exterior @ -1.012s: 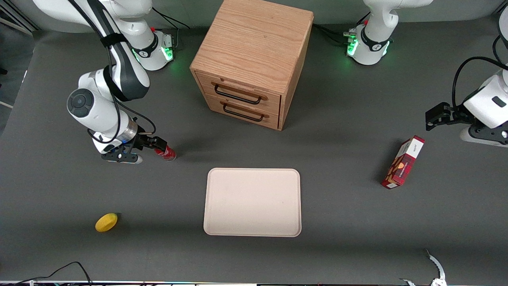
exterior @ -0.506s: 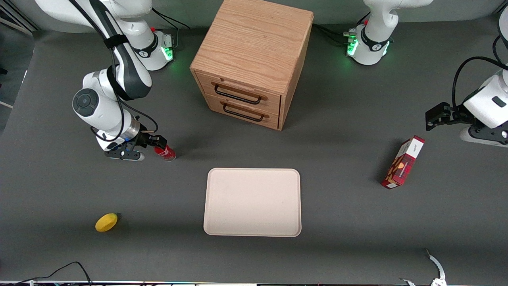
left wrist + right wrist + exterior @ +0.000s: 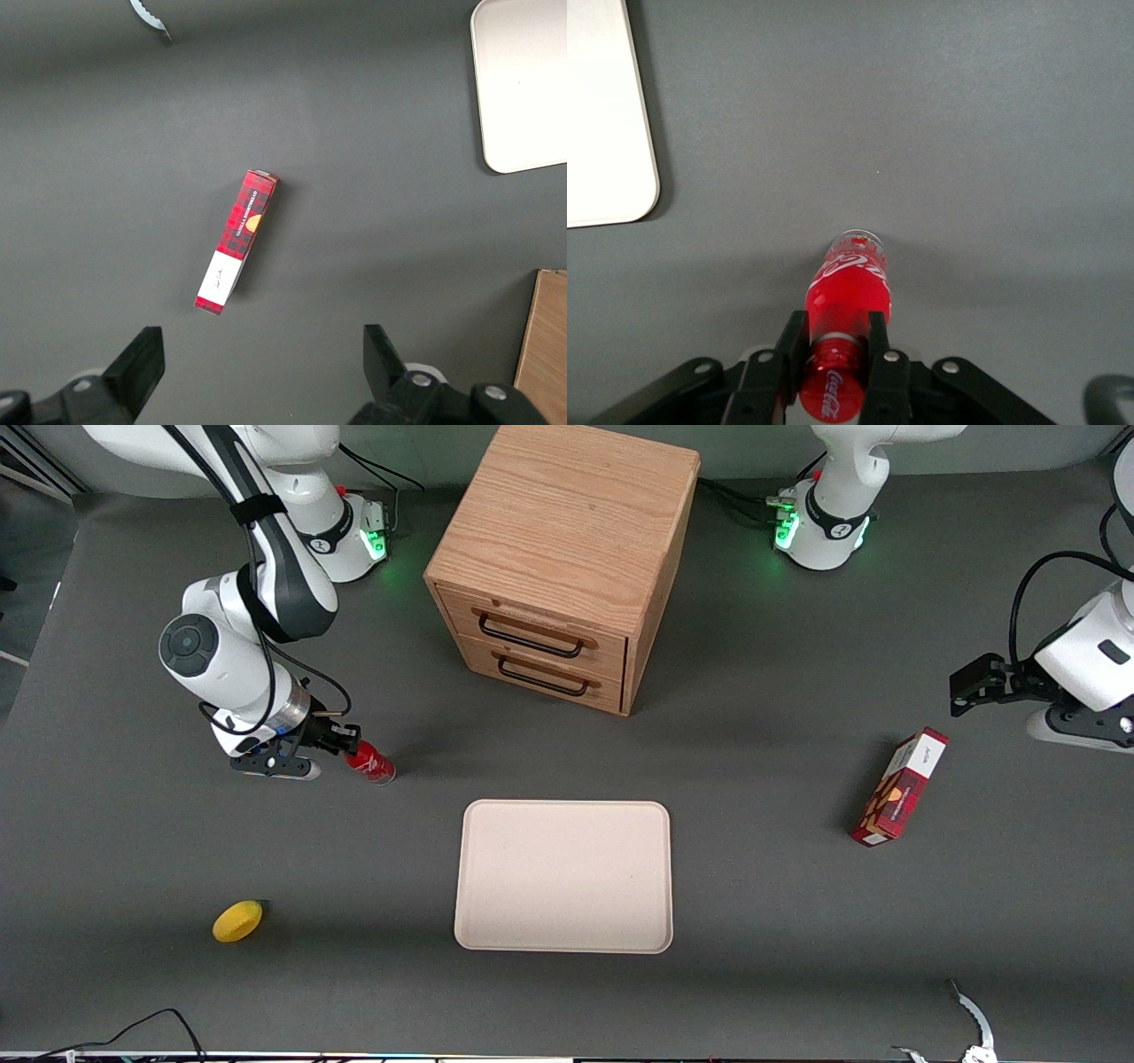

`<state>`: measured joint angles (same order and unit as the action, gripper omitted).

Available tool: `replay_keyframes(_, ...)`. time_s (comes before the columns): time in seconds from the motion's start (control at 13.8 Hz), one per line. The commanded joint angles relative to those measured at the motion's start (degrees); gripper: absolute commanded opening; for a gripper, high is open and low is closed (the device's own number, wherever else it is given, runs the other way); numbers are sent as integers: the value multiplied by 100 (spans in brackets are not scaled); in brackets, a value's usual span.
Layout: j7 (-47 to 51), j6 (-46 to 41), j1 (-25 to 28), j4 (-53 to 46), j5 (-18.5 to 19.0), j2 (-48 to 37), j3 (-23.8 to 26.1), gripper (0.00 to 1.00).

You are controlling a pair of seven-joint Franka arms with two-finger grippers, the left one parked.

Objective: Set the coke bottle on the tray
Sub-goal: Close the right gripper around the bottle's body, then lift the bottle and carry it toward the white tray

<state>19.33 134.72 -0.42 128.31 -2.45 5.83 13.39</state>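
The coke bottle (image 3: 372, 763) is small and red, with white script and a clear base. It stands upright on the grey table, farther from the front camera than the tray's corner at the working arm's end. My right gripper (image 3: 351, 750) is shut on its neck just below the red cap. In the right wrist view the bottle (image 3: 850, 288) points away from the gripper (image 3: 834, 341), with one black finger on each side of the neck. Its base is on the table. The cream-beige tray (image 3: 563, 877) lies flat and bare, and its corner also shows in the right wrist view (image 3: 602, 115).
A wooden two-drawer cabinet (image 3: 567, 558) stands farther from the front camera than the tray. A red rectangular carton (image 3: 899, 786) lies toward the parked arm's end and shows in the left wrist view (image 3: 236, 252). A yellow fruit (image 3: 237, 921) lies near the front edge.
My right wrist has barely moved, and its gripper has closed on the bottle. The bottle still stands in its place. Nothing else moved.
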Motion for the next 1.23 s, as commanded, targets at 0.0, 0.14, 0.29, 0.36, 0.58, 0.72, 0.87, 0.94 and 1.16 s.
replay_keyframes(0.0, 167, -7, 15, 80, 78, -161, 58, 0)
replay_keyframes(0.14, 159, -173, 15, -25, 148, -170, 58, 0)
replay_keyframes(0.29, 150, -908, 6, -620, 271, -179, 58, 0)
replay_keyframes(0.36, 132, -1304, -2, -971, 272, -187, 58, 0)
replay_keyframes(0.58, 106, -2289, 15, -2227, 289, -100, 58, 0)
replay_keyframes(0.72, 158, -3123, 111, -3429, 280, 241, 67, 0)
replay_keyframes(0.87, 202, -4133, 200, -5106, 289, 969, 233, 0)
replay_keyframes(0.94, 255, -4530, 217, -5802, 446, 1329, 321, 0)
replay_keyframes(1.16, 683, -4736, 498, -7264, 931, 2340, 550, 0)
